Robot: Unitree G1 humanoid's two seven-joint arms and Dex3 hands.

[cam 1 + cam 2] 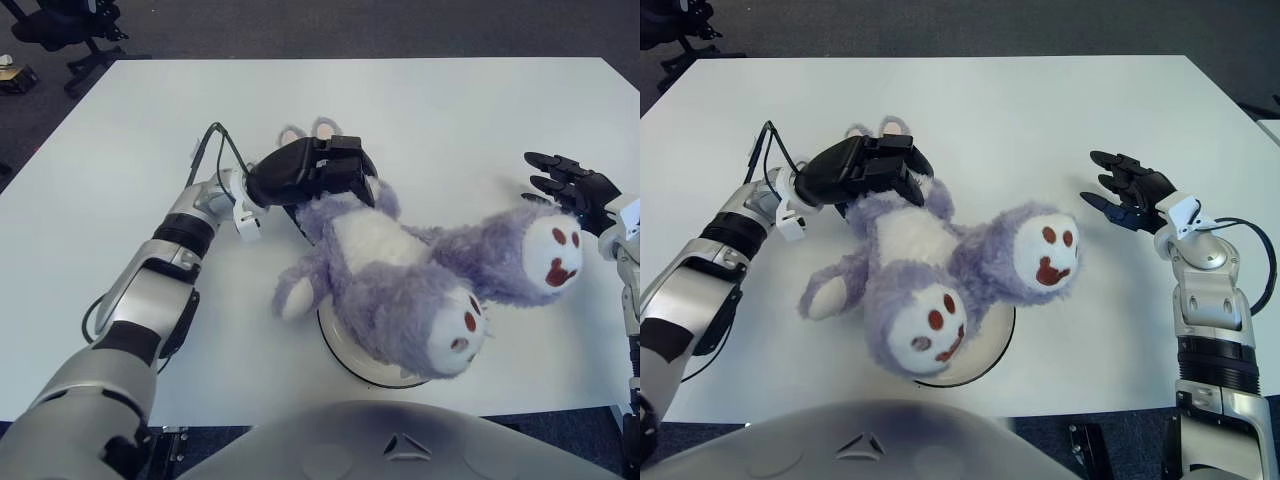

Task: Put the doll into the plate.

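We are seeing the purple doll (400,270) lying across the white plate (345,345), covering most of it. Left hand (318,172) is gripping the doll's head, beyond the plate. Right hand (1130,195) is hovering open, right of the doll, apart.

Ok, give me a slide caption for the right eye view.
Left hand grips the doll by its head as it lies over the plate; right hand open, apart from it.
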